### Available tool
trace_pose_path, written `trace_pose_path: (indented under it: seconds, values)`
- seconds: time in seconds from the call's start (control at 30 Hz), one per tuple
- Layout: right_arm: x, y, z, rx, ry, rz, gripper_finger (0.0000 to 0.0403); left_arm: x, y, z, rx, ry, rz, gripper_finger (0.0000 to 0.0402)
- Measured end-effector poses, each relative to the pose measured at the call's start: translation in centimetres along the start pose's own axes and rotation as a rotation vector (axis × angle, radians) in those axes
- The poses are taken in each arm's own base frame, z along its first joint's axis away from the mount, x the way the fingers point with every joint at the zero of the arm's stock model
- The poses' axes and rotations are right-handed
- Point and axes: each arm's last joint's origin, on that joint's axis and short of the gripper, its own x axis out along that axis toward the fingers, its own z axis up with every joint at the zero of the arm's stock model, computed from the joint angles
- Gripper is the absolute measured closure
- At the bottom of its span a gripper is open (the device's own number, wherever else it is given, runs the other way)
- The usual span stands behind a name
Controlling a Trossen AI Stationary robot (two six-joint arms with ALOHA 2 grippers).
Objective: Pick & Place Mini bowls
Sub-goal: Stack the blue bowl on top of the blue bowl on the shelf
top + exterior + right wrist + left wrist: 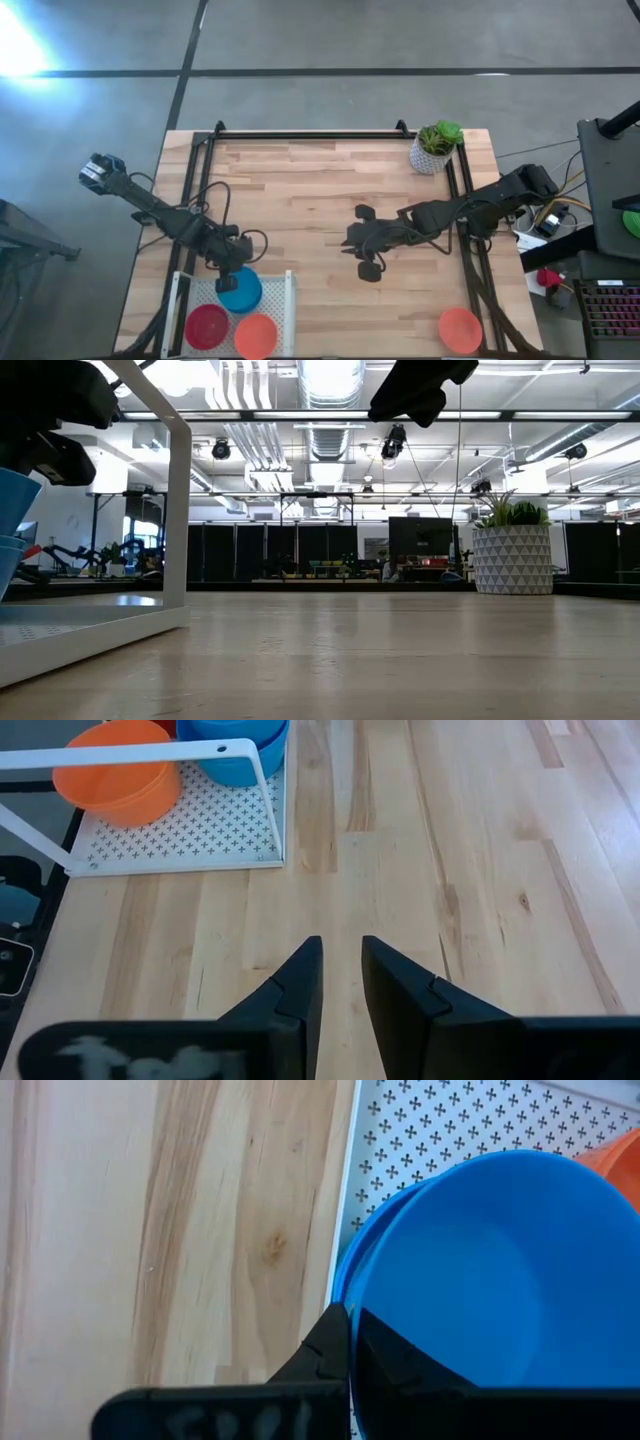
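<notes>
Down at seven o'clock on the pale wooden table (300,200), the left gripper (230,281) is pinched tight on the rim of a smooth blue bowl (243,292), which sits on another blue one in the white perforated tray (290,300). A red bowl (207,326) and an orange bowl (256,336) lie round and glossy in the same tray, just beside it. Near the centre, the right gripper (366,258) hovers with its dark fingers (300,982) narrowly parted, gripping nothing. A lone orange bowl (460,329) rests at five o'clock, well apart from it.
</notes>
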Motion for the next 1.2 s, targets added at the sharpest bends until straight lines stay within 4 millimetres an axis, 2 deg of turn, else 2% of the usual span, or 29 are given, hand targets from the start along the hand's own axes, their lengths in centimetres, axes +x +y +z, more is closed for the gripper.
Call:
trace_pose_path:
  seconds: [0.3, 0.8, 1.1, 1.2]
  values:
    - [0.0, 0.0, 0.01, -0.004, -0.001, 0.0, 0.0325, 0.0, -0.04, 0.01, 0.134, 0.001, -0.008, 0.0401]
    - [0.0, 0.0, 0.0, -0.004, 0.0, 0.001, 0.0336, -0.02, -0.32, 0.49, 0.094, -0.063, -0.017, 0.04]
    - [0.0, 0.0, 0.0, 0.007, 0.0, 0.001, 0.0328, -0.02, -0.42, 0.4, 0.06, -0.033, -0.054, 0.0336]
    - [0.0, 0.0, 0.0, 0.008, 0.0, 0.001, 0.033, -0.02, -0.46, 0.36, 0.051, -0.023, -0.066, 0.0326]
